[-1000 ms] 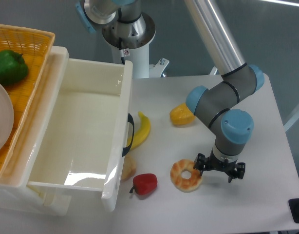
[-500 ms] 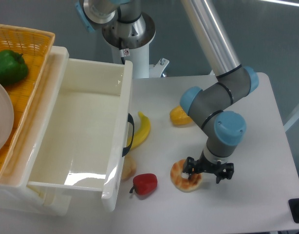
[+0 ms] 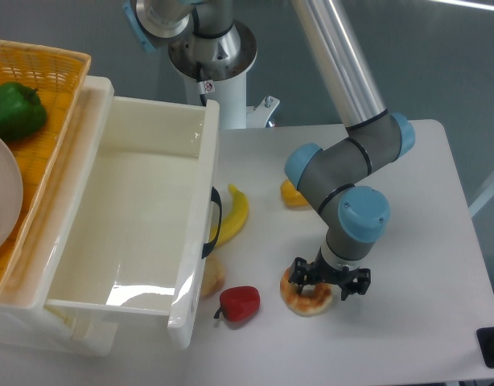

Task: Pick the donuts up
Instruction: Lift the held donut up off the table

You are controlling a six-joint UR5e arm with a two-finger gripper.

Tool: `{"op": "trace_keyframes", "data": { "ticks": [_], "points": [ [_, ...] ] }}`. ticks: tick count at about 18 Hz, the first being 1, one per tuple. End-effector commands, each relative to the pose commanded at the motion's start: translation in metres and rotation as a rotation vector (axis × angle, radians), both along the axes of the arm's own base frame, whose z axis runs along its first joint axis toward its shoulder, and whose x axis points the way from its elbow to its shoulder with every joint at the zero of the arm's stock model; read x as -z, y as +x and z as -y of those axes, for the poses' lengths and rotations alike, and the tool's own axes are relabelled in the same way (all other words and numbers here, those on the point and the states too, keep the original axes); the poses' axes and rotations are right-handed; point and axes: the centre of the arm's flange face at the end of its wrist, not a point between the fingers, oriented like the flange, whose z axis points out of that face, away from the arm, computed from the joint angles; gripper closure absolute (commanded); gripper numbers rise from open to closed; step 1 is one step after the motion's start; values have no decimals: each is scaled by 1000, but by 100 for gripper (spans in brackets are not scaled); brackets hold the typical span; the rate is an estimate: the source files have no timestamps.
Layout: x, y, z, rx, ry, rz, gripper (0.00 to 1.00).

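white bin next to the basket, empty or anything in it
Empty. The white bin shows only its bare, glossy floor and walls. The donut, banana and red pepper all lie outside it on the table.

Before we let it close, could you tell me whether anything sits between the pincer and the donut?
Nothing visible does. The pincer is directly over the donut, its fingers open and straddling the ring's right side. The red pepper lies apart to the left, clear of the grasp.
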Motion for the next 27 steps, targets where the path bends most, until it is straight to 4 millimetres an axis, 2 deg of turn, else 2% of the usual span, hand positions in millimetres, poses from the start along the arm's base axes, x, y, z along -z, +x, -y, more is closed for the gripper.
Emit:
{"op": "trace_keyframes", "data": {
  "ticks": [1,3,7,11,12,13,15,19,24,27],
  "points": [
    [0,-1,1,6,-1,-2,59],
    [2,0,1,36,-7,-7,66],
    [-2,-1,3,92,-33,-37,92],
    [-18,-5,4,172,-32,-79,88],
    [-24,-7,5,195,-40,-98,90],
    [-34,-12,5,210,-56,-128,98],
    [-53,-23,6,240,-90,-182,100],
    [-87,-52,16,456,-112,-182,100],
    [-132,-86,14,464,-51,-236,100],
    [-133,-93,19,454,-39,-226,100]
  ]
}}
